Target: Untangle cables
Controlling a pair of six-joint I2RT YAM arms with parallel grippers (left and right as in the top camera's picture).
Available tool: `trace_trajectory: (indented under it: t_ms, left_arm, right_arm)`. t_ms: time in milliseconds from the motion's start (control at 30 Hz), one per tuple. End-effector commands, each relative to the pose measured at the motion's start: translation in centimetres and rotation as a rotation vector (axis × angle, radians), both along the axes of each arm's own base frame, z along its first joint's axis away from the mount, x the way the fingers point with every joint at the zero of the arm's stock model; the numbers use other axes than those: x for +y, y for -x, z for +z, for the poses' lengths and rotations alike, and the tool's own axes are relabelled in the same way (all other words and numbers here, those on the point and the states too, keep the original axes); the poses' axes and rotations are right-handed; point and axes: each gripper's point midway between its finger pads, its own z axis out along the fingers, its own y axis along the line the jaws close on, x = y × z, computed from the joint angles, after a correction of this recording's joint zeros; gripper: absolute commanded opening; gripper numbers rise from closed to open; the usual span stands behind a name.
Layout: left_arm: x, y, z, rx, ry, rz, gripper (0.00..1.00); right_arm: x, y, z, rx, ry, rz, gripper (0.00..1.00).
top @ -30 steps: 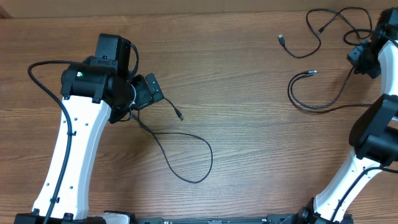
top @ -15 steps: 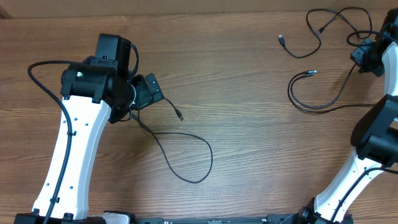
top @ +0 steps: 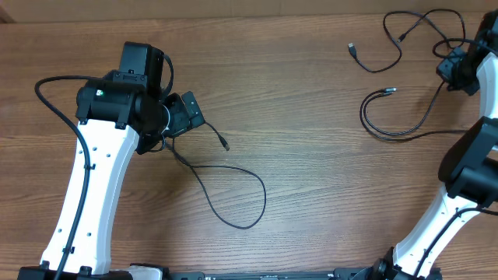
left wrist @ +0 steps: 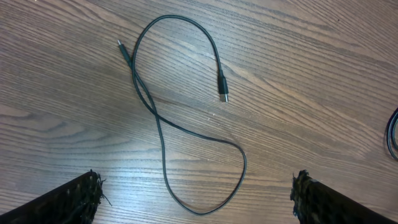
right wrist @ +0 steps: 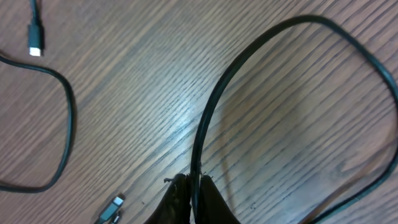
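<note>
the right end effector (top: 454, 67) sits at the far right edge of the worktop (top: 311, 179), its fingers (right wrist: 177, 202) pressed together on one strand (right wrist: 204, 118) of the cables (top: 362, 115). from the pinch the strand runs straight away from the fingertips. it then arches over and drops back on the wrist view's right side, so at the grip its long axis lies in line with the fingers. in the overhead view the rest of that group lies to the robot's left of the grip, toward the worktop's middle. it consists of an upper cord ending in a plug (top: 352, 48) and a lower loop (top: 389, 135) whose tip points back toward the right arm. my reading is that a pull to part them has to go away from that side, and the right arm is plainly the nearer one.

the left end effector (left wrist: 198, 186) hangs spread wide over a lone cable (left wrist: 244, 165), holding nothing. that cable lies in a loose figure-eight just ahead of the fingers, crossing itself once. both its ends are free, and it is well apart from the right-hand group.

hard to make out: the overhead view does not show which of the right-hand cords the pinched strand belongs to, since the arm and the frame edge cover that stretch. whether the cords cross each other near the top right corner is also unclear. in the overhead view the left arm hides one end of the lone cable.
</note>
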Motion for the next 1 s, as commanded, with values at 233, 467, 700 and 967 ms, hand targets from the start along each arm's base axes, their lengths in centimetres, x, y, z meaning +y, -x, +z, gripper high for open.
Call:
trace_trajectory:
  t_ms: [233, 467, 700, 967]
  left_arm:
    - [-0.1, -0.1, 0.1, -0.004, -0.002, 0.007, 1.0]
    - [-0.1, -0.1, 0.1, -0.004, -0.002, 0.007, 0.99]
    - [-0.1, -0.1, 0.1, -0.004, -0.002, 0.007, 1.0]
    - [-0.1, -0.1, 0.1, -0.004, -0.002, 0.007, 1.0]
  right_arm:
    - [-0.1, -0.1, -2.5, 0.033, -0.018, 0.003, 0.06]
    - [0.0, -0.5, -2.4, 0.014, -0.023, 0.005, 0.06]
    - [0.4, -1.3, -2.2, -0.023, -0.049, 0.02, 0.06]
    - [0.4, -1.3, -2.3, -0.02, -0.049, 0.02, 0.06]
